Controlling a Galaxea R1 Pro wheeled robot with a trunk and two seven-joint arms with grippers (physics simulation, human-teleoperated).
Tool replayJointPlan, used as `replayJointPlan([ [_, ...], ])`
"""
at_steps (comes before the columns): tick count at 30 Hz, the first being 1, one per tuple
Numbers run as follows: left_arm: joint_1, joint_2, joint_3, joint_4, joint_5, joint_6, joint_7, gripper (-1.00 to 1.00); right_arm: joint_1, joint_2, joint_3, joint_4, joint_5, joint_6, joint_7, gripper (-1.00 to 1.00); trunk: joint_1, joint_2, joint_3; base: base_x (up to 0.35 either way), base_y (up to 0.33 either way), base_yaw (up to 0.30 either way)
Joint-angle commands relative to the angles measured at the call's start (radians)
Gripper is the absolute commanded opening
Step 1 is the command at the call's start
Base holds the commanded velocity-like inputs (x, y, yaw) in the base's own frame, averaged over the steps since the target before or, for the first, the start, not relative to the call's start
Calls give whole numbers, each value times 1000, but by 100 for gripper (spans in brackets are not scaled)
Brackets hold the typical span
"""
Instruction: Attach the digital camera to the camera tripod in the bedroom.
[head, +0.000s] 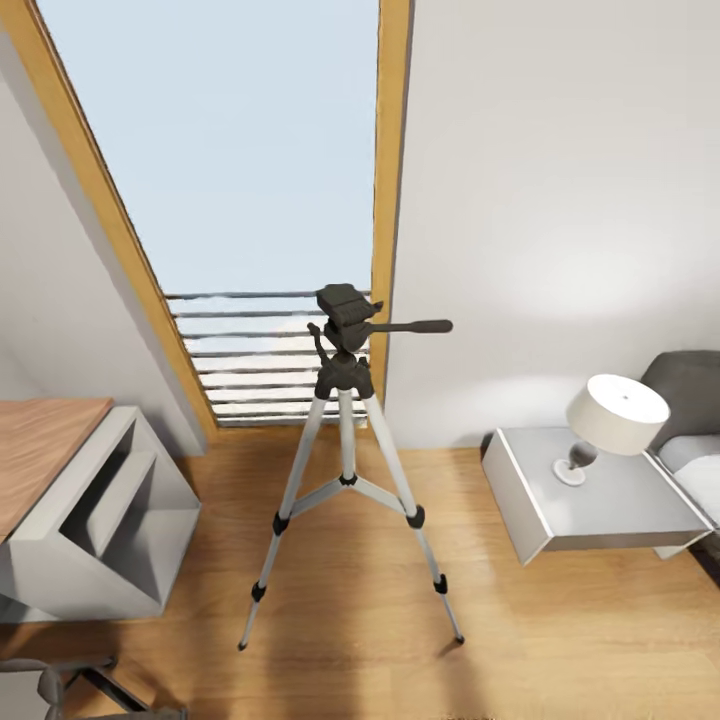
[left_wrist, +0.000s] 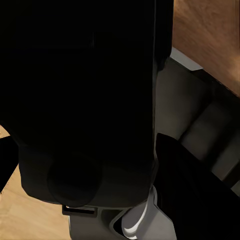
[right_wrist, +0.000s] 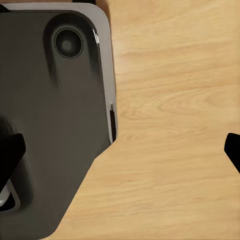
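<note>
**Tripod stands ready by the window; mount plate is the target**

The camera tripod (head: 345, 440) stands upright on the light wood floor (head: 350, 660) in the middle of the head view, its three thin silver-white legs splayed and its black head up against the tall wood-framed window (head: 240, 200) behind. A side handle sticks out to the right of the head. I judge it light and top-heavy: a sideways push on the head or a knock to a leg could tip or slide it, so any contact should press straight down onto the flat top plate.

In the left wrist view a big dark mass sits very close to the lens. It may be the digital camera, but I cannot tell, nor how the left fingers stand. In the right wrist view the right gripper (right_wrist: 122, 150) has its dark fingertips wide apart, one over a big dark object and the other over bare floor.

To the left is a wood-topped white desk (head: 60, 440), to the right a grey bedside table (head: 590, 500) with a lamp (head: 612, 415).
</note>
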Motion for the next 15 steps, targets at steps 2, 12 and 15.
replayJointPlan([
  [2,-1,0,-8,0,7,-2,-1,-100,-1,-1,-8,3,7,-5,2,100,0,-1,-1,0,0,-240],
  [12,0,0,-8,0,8,-2,-1,-100,-1,-2,-8,3,8,-5,2,100,0,-1,-1,0,0,-105],
  [15,0,0,-8,0,8,-2,-1,-100,-1,-2,-8,3,8,-5,2,100,0,-1,-1,0,0,-17],
])
